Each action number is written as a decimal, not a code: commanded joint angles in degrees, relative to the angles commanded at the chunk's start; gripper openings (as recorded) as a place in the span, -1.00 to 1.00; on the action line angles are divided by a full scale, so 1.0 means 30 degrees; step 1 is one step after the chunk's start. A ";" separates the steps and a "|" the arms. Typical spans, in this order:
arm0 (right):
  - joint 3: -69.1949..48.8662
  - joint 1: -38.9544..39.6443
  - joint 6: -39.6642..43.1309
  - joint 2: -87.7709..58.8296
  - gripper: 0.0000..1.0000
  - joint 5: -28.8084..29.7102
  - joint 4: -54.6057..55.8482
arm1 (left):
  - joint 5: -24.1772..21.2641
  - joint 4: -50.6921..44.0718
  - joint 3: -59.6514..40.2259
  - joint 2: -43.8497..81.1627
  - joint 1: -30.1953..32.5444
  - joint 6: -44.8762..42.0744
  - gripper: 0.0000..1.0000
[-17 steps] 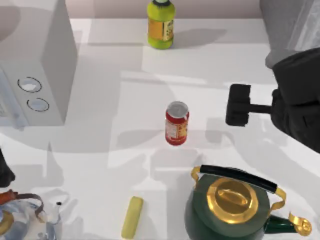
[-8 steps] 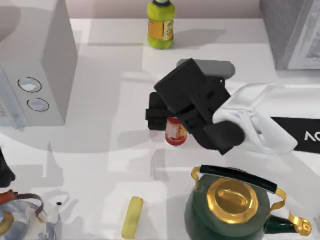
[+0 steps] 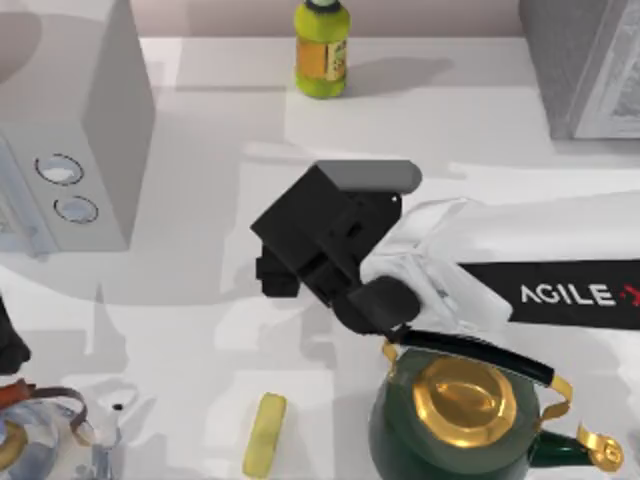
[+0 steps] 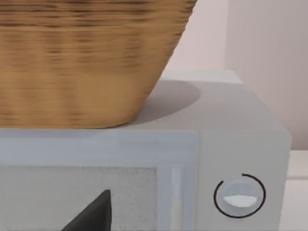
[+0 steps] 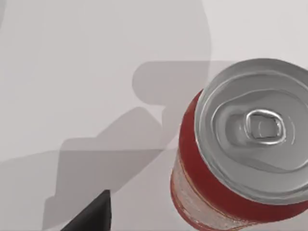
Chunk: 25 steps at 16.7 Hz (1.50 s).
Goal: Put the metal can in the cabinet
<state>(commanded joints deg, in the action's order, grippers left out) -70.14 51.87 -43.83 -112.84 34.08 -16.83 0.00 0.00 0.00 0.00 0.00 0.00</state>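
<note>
my right gripper (image 3: 275, 278) sits over the metal can (image 5: 243, 144), upright mid desk (image 3: 200, 200), w/ cabinet (image 3: 580, 60) far right. fingers: can't tell open or shut. risk: i come down off-centre, tip the can.

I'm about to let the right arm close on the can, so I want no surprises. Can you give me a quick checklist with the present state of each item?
1. metal can upright on the table: ok, silver top faces the right wrist view.
2. right gripper above the can's spot: ok in the top view.
3. Fingers straddling the can: cannot tell.
4. green kettle apart from the arm: not ok, its handle sits right beside the wrist.
5. cabinet door open: cannot tell.
6. Left arm out of the way: ok, its camera faces the white box.
</note>
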 joint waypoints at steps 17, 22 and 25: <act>-0.1085 -0.1572 0.1546 -0.3208 1.00 -0.0783 0.2965 | 0.0000 0.0000 0.0000 0.0000 0.0000 0.0000 1.00; -0.1085 -0.1572 0.1546 -0.3208 0.40 -0.0783 0.2965 | 0.0000 0.0000 0.0000 0.0000 0.0000 0.0000 1.00; -0.1085 -0.1572 0.1546 -0.3208 -0.06 -0.0783 0.2965 | 0.0000 0.0000 0.0000 0.0000 0.0000 0.0000 1.00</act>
<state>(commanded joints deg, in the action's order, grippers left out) -73.40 47.16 -39.19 -122.46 31.73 -7.94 0.00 0.00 0.00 0.00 0.00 0.00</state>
